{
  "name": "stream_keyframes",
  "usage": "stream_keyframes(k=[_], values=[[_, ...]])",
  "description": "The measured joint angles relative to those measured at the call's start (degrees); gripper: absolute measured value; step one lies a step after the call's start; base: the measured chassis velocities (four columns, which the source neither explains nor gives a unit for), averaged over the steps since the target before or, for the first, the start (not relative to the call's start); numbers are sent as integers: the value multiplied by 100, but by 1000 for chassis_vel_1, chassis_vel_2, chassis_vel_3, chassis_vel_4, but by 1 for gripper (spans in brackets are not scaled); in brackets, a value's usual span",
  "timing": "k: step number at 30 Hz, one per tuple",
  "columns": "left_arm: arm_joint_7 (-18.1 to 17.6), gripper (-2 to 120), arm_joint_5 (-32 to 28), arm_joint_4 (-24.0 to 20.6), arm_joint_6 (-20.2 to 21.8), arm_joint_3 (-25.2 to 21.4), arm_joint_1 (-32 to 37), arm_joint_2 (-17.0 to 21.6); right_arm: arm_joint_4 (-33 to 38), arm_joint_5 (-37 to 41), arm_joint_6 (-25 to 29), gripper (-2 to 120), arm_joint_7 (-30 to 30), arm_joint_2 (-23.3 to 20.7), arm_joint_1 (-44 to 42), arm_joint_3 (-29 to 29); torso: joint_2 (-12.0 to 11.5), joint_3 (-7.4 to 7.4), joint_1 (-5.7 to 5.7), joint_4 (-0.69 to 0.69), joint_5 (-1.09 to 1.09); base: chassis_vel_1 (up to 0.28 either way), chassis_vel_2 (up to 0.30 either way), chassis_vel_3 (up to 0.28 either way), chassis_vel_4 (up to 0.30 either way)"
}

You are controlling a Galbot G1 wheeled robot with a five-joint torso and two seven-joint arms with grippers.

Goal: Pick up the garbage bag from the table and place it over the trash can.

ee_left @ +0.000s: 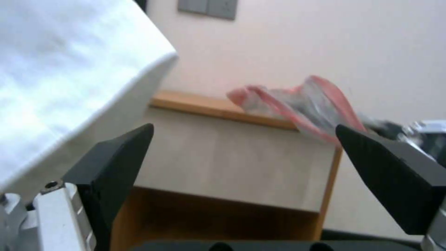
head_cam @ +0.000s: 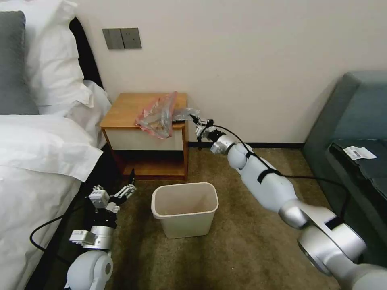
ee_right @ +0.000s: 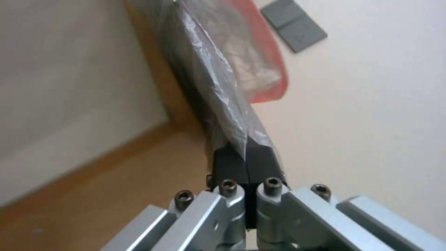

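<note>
The garbage bag (head_cam: 160, 114), crinkled clear plastic with a red-pink rim, lies on the wooden table (head_cam: 127, 108) and hangs over its front right corner. My right gripper (head_cam: 194, 118) is at that corner, shut on the bag's right end; up close its black fingers (ee_right: 232, 164) pinch the plastic (ee_right: 218, 76) between them. The cream trash can (head_cam: 185, 208) stands on the carpet in front of the table. My left gripper (head_cam: 130, 188) hovers low, left of the can, open; from that wrist the bag (ee_left: 302, 103) shows on the table edge (ee_left: 218, 109) ahead.
A bed with white sheets (head_cam: 36, 161) borders the left side, close to my left arm. A grey sofa (head_cam: 354, 133) stands at the right. The table has a lower shelf (head_cam: 155, 169). Open carpet (head_cam: 242, 241) surrounds the can.
</note>
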Motion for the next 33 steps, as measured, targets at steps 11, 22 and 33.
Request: stream_keyframes(k=[11,22,33], values=[[-240,98,-74,-170,150,-82,-90,-22,1614,63,87,0,37,-637,-1110,-220,0,0,-1,0,0,0,0,0,0],[-356,97,-45,-114,224,16,-85,-61,2963,-12,-84,0,111,-1169,-2678,-102,0,0,-1,0,1,0,0,0,0],[-400,97,3,-134,273,44,-27,-52,3267,-371,140,0,189,-1380,-3697,404,0,0,-1,1,1,0,0,0,0]])
